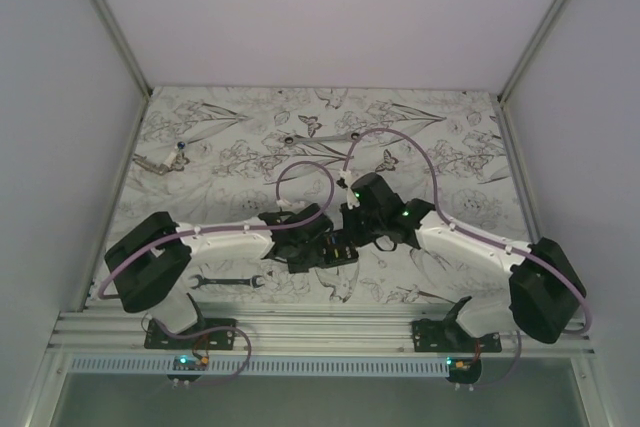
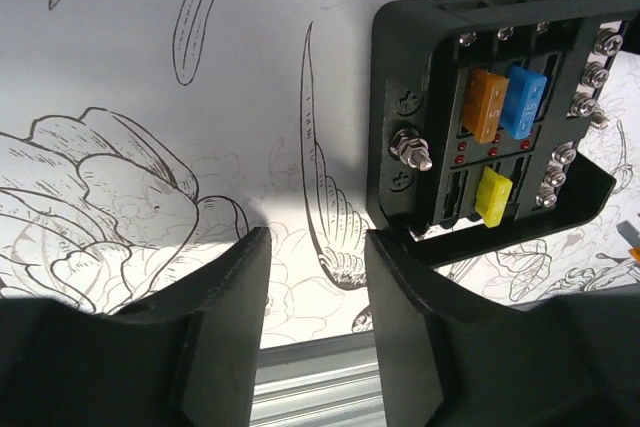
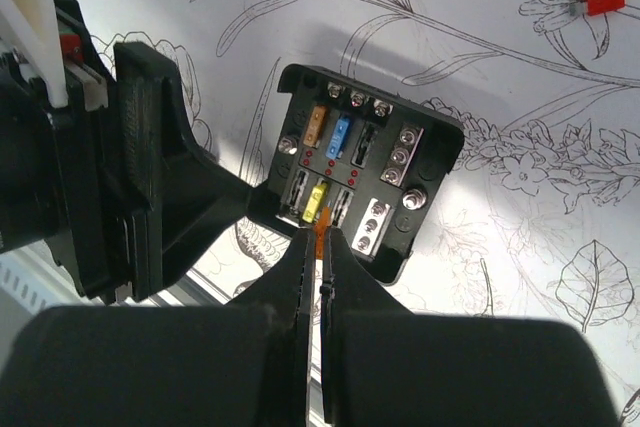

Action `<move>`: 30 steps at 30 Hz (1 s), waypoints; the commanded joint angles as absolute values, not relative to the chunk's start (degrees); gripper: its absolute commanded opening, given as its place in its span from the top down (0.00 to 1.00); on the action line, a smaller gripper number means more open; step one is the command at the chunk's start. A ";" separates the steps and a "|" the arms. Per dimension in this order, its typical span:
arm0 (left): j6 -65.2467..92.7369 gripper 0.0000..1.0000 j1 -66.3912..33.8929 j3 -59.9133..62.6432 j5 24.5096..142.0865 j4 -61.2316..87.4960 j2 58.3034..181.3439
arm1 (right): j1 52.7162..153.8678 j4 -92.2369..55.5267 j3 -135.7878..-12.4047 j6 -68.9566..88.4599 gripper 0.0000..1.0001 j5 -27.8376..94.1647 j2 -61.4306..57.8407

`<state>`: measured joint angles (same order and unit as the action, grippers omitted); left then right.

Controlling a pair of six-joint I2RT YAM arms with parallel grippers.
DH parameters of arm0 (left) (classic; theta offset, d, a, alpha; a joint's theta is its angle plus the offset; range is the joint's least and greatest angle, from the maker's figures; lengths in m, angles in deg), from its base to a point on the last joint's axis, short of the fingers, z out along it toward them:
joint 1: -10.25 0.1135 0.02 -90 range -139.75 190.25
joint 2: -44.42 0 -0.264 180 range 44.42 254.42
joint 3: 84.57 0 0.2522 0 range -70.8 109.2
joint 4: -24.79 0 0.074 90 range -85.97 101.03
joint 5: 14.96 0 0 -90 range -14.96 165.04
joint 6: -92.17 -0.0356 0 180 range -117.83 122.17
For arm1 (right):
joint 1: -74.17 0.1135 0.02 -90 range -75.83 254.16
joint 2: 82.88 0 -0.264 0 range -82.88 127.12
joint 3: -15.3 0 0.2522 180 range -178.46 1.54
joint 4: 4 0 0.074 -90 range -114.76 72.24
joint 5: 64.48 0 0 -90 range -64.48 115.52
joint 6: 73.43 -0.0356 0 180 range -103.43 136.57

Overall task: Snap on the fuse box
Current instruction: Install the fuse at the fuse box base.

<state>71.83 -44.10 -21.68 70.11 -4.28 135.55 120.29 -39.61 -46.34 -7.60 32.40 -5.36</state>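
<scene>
Tightly, right tool (image 3: 321,247) pinches orange fuse (image 3: 321,229) at fuse box (image 3: 360,172).

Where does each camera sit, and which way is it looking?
Top camera: high up behind, looking down at the flower-print table; both arms show.
Left wrist: looks past the open left gripper at the small black square plastic fuse box.
Right wrist: looks down past the right gripper, shut on a tiny orange fuse, at the box.
Both wrist views share the fuse box.
</scene>
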 commanded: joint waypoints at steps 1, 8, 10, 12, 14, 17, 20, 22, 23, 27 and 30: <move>72.39 0.52 -44.46 -22.80 69.29 -5.40 133.41 | 119.78 -42.37 -50.52 -5.54 1.00 33.42 -2.65; 70.05 0.42 -40.84 -27.10 67.47 -6.02 126.91 | 119.78 -45.76 -54.27 -5.23 1.00 32.55 2.06; 68.97 0.39 -39.01 -28.41 67.43 -6.58 124.75 | 119.86 -46.71 -55.25 -5.24 1.00 32.03 3.34; 67.61 0.36 -37.08 -29.65 67.19 -7.55 122.35 | 119.87 -47.22 -56.14 -5.54 1.00 31.58 4.40; 66.35 0.32 -35.00 -31.01 67.30 -8.37 119.92 | 119.87 -47.62 -57.00 -5.80 1.00 30.65 5.46; 64.93 0.25 -31.85 -33.18 67.13 -9.55 114.94 | 119.91 -48.20 -58.10 -6.17 1.00 29.28 6.52; 63.79 0.17 -29.30 -35.44 66.73 -10.59 111.02 | 119.87 -48.21 -58.94 -6.60 1.00 29.06 9.20; 63.12 0.12 -28.02 -36.70 66.62 -11.02 108.88 | 119.89 -48.16 -59.46 -6.96 1.00 29.00 10.00; 62.86 0.10 -27.36 -37.11 66.48 -11.35 107.91 | 119.96 -48.15 -59.72 -7.05 1.00 29.03 10.36; 61.86 0.03 -25.94 -38.16 65.84 -12.70 105.22 | 120.04 -48.16 -60.36 -7.48 1.00 29.12 11.54; 61.54 0.01 -25.40 -38.52 65.59 -13.19 103.97 | 120.17 -48.15 -60.72 -7.59 1.00 29.11 11.73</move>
<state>63.55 -26.26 -37.35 67.18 -9.94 105.61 120.14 -47.45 -58.71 -6.66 29.73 11.21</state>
